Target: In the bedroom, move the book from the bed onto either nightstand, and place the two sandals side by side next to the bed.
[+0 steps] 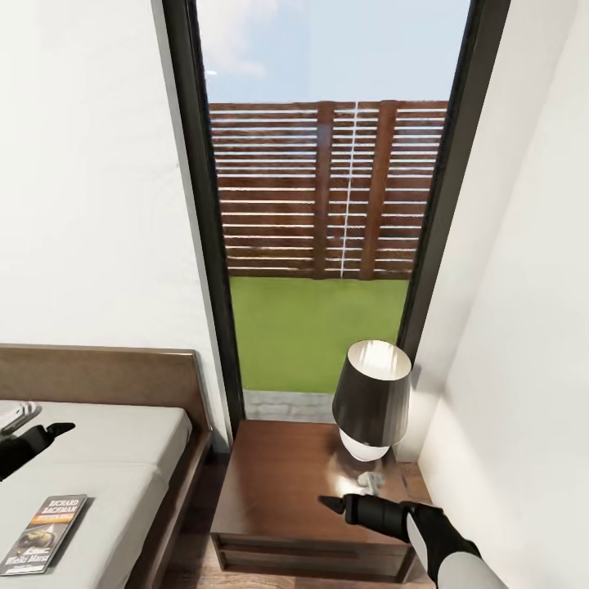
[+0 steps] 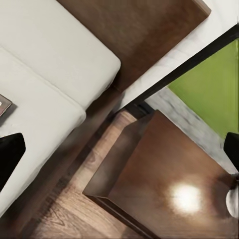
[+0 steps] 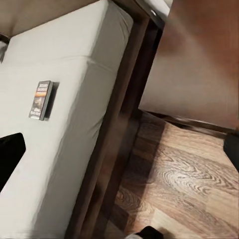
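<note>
Book lies flat on the bed, near the mattress edge closest to the robot, cover up, untouched. Nightstand stands just beside the bed, a narrow floor gap between them, lamp toward its back right corner. Left claw hovers over the mattress, away from the book toward the headboard; in the left wrist view its dark fingers sit at opposite frame edges, so spread apart, empty. Right claw hangs over the nightstand front near the lamp base; its wrist view also shows tips wide apart, nothing held. Step in hand looks like the book pickup: the left claw is nearer, so I'd bring it toward the robot to the book. The paperback is fairly thick and the mattress soft, so pinching an edge or sliding it to the mattress rim should help. Set it down on the bare front-left part of the surface, clear of the lamp. Nightstand top is glossy dark wood, boxy, one drawer; mattress matte pale; shade black, tapered; floor wood plank. Sandals not located here.
</note>
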